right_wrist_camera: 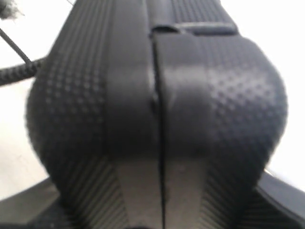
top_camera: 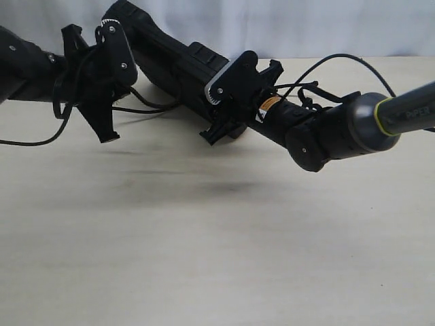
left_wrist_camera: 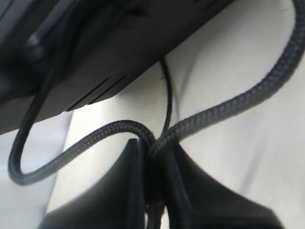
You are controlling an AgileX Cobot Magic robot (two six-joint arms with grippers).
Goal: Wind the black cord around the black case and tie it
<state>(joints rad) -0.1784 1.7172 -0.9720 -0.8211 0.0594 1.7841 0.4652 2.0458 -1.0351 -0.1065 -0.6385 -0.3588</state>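
The black case point(top_camera: 170, 58) is lifted off the table and slopes down from the upper left. My right gripper point(top_camera: 228, 102) is partly open around its lower end. In the right wrist view the case's textured edge and seam point(right_wrist_camera: 157, 95) fill the frame between the jaws of the right gripper point(right_wrist_camera: 159, 200). The black cord point(left_wrist_camera: 228, 107) is braided, and my left gripper point(left_wrist_camera: 153, 157) is shut on it, the cord bending out to both sides of the fingertips. In the exterior view the left gripper point(top_camera: 107, 132) points down, left of the case. Thin cord point(top_camera: 146, 109) runs from it towards the case.
The pale wooden table point(top_camera: 217, 238) spreads below both arms. A white curtain point(top_camera: 285, 27) hangs behind. A smooth robot cable point(top_camera: 340, 58) loops above the right arm, and another point(top_camera: 30, 141) hangs under the left arm. A fuzzy tuft point(right_wrist_camera: 7, 9) shows beside the case.
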